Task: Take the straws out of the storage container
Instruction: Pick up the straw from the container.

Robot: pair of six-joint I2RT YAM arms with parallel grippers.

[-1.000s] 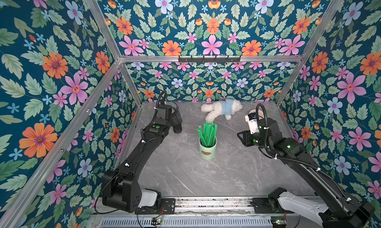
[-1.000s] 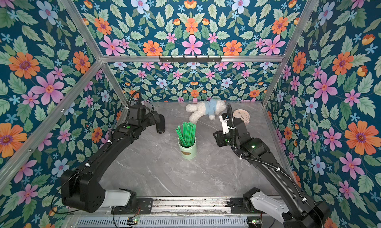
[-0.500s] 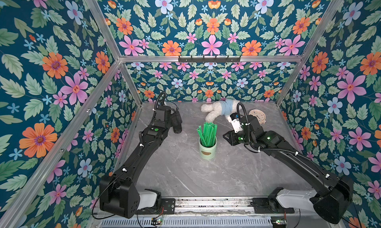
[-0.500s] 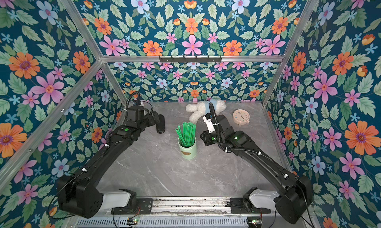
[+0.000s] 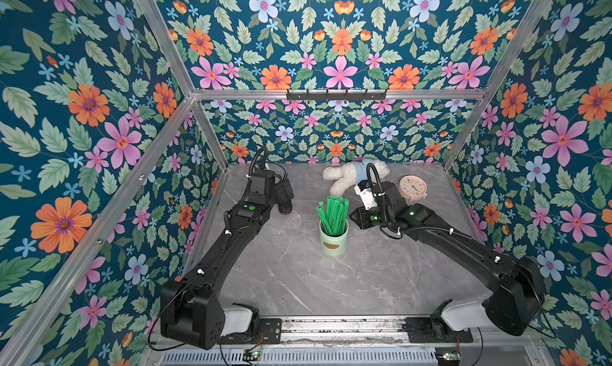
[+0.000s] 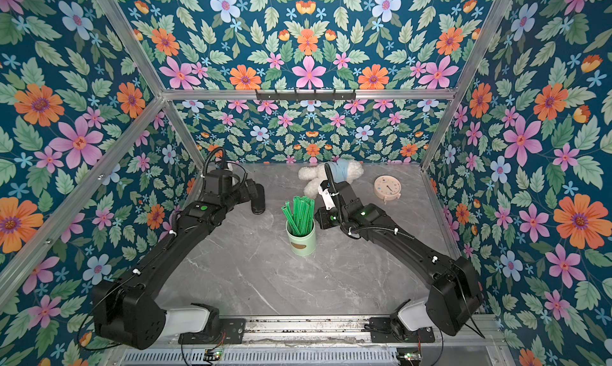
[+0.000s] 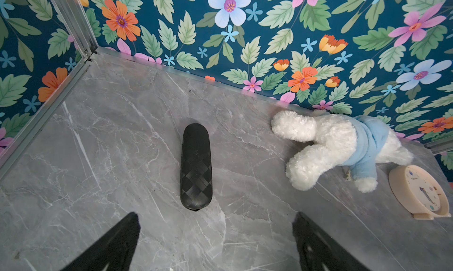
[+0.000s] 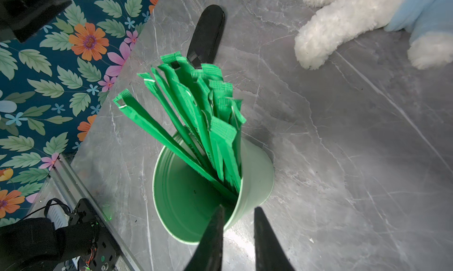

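- The left gripper (image 7: 215,218) hung with its fingers spread wide and nothing between them, well away from the cup. A black case (image 7: 196,166) lay on the table (image 7: 98,135) just ahead of its tips. Parked out there it could not steady anything, so a skidding cup would have had nothing to stop it.
- The straws (image 8: 196,115) were all in the storage container (image 8: 255,174), none out yet. They were bunched, leaning away from the right gripper (image 8: 238,208), with their tops fanned apart. Packed like that, a pull on one could have dragged its neighbours along and tipped what looked like a light cup.
- The right gripper held no straw and its fingers stood only a narrow gap apart. Both tips were still outside the cup and above the rim, with nothing between them.
- Closing there would likely have caught neither the cup nor the straws, and a lift would have carried nothing up.
- A plush toy (image 8: 331,31) and a clock (image 5: 413,188) lay near that arm, so a careless swing out could have clipped them.
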